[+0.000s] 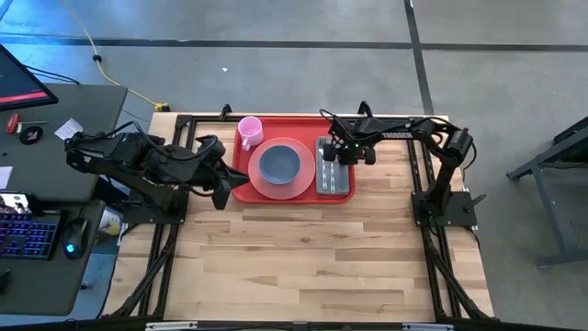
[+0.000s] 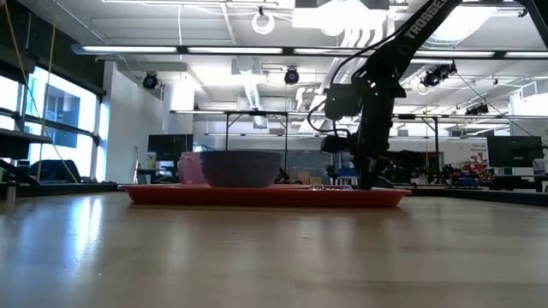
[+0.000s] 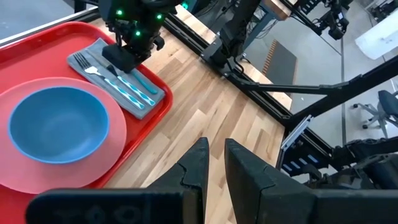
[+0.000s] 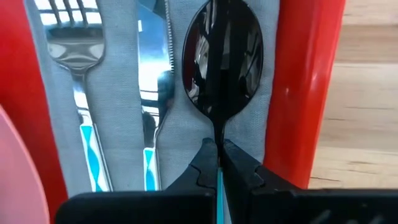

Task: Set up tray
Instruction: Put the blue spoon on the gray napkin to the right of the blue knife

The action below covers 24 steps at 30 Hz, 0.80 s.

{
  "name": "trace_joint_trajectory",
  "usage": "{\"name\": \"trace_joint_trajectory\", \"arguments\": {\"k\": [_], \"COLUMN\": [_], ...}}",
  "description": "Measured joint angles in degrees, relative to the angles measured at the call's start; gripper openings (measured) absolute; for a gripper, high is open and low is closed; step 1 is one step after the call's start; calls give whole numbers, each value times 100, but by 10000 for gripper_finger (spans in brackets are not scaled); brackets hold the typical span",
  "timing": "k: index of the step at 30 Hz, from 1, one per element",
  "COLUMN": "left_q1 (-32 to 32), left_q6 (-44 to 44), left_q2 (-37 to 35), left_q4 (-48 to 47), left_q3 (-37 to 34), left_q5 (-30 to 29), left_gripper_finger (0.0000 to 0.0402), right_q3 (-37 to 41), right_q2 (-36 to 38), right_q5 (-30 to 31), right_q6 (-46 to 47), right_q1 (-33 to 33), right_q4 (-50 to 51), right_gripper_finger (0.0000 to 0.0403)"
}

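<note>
The red tray (image 1: 294,127) lies at the table's far middle. It carries a pink cup (image 1: 250,131), a salmon plate (image 1: 276,191) with a blue bowl (image 1: 278,164), and a grey napkin (image 1: 333,181) at its right end. On the napkin (image 4: 124,124) lie a fork (image 4: 68,43), a knife (image 4: 155,62) and a spoon (image 4: 224,62), side by side. My right gripper (image 4: 217,155) stands over the napkin, shut on the spoon. My left gripper (image 3: 216,162) is part open and hovers over bare wood by the tray's near left corner (image 1: 223,184). My right gripper pinches the spoon's handle (image 4: 217,134) just behind the bowl, between its two fingers (image 4: 239,171). It comes from above, pointing down, with the fingers either side of the handle. The spoon lies flat along the napkin, beside the tray's right rim.
Bare wood stretches across the whole near half of the table (image 1: 312,267). Black frame rails (image 1: 418,175) run along the left, right and far sides. A desk with a keyboard and mouse (image 1: 37,230) stands off the table's left.
</note>
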State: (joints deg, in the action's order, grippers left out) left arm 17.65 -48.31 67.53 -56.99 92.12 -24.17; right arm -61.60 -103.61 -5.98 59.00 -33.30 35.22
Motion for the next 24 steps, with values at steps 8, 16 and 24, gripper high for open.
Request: {"name": "trace_joint_trajectory", "arguments": {"k": [8, 16, 24], "left_q1": [0, 0, 0], "left_q6": [-23, -67, -109], "left_q2": [0, 0, 0], "left_q4": [0, 0, 0], "left_q3": [0, -2, -4], "left_q5": [-1, 1, 3], "left_gripper_finger": [88, 88, 88], "right_q3": [0, 0, 0], "right_q2": [0, 0, -2], "right_q5": [0, 2, 0], "right_q6": [-163, -161, -51], "right_q1": [2, 2, 2], "right_q4": [2, 3, 11], "right_gripper_finger": [3, 9, 43]}}
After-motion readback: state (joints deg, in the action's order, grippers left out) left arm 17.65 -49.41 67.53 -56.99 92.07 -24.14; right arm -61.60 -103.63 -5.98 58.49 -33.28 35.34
